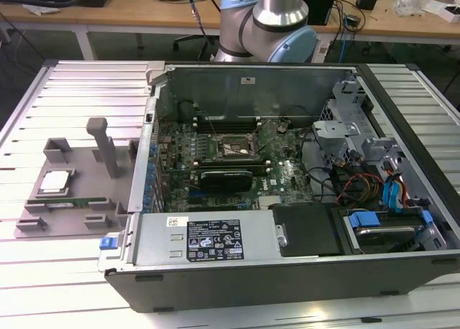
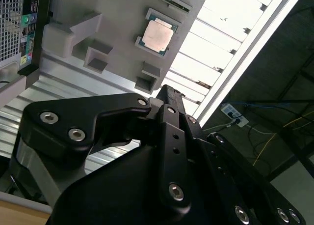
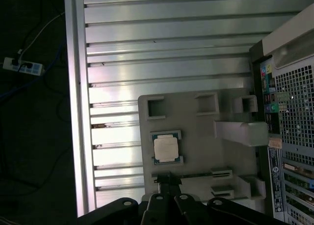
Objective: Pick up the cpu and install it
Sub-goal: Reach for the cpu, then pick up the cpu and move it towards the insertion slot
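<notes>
The cpu (image 1: 56, 182) is a small square chip with a silvery top. It lies flat in a recess of the grey fixture (image 1: 79, 167) on the exterior view's left. Both wrist views look down on the cpu (image 2: 158, 37) (image 3: 166, 149) from well above. My black gripper (image 3: 164, 178) (image 2: 167, 90) hangs over the fixture's edge beside the chip, apart from it. Its fingertips are drawn together and hold nothing. The black socket frame (image 1: 233, 148) sits on the motherboard inside the open computer case (image 1: 215, 235).
An upright grey post (image 1: 106, 146) rises from the fixture (image 3: 201, 131). The case's perforated rear panel (image 3: 292, 112) borders the fixture. The ribbed metal table (image 1: 72, 85) ends at a rail (image 3: 78, 112), with a power strip (image 3: 22, 66) on the floor beyond.
</notes>
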